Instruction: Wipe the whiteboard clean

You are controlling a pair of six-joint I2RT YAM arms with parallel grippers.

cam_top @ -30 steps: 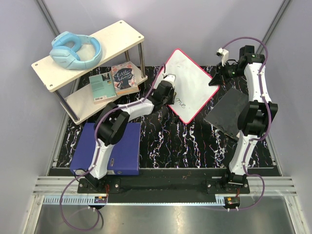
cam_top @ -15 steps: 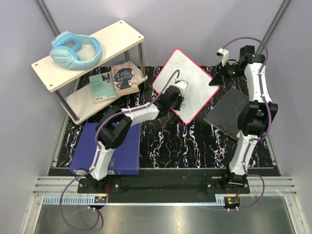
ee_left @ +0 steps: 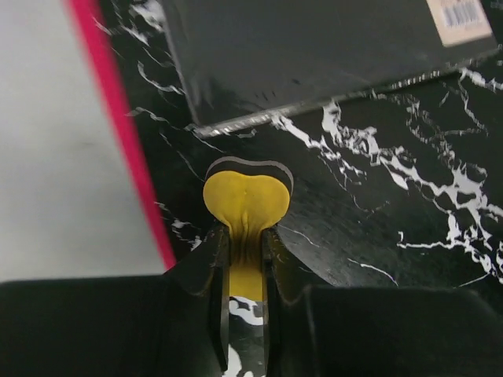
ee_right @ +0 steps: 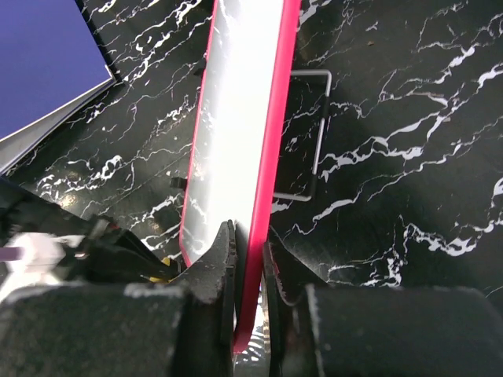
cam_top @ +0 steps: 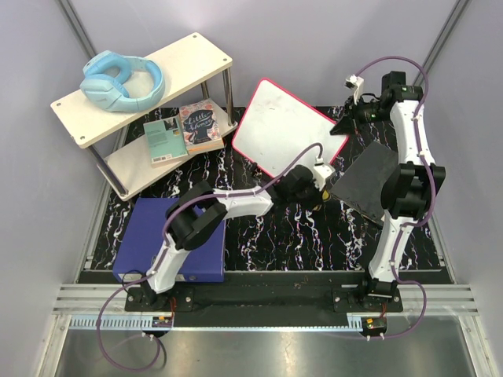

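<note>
Handling the whiteboard comes down to respecting how thin and stiff it is: a light, rigid panel with a slick white face and a narrow red-pink frame. It stands at the back of the marbled surface, tilted up off it, between the shelf and your right arm. Your right tool is clamped on the frame at the board's right-hand corner.

That edge is the sensible place to hold. The frame gives the pads something to bite, whereas the glossy face would likely slip. Held by one corner, though, the board can probably pivot or flex under pressure, so wipe with light strokes.

Your left tool is closed on a soft yellow eraser, pinched by its lower part. It sits just off the board's lower edge over bare surface, near a dark grey sheet.

From above the face looks nearly clean — any faint marks left are too small to tell. In the right wrist view, a wire stand lies on the surface on the board's other side.
</note>
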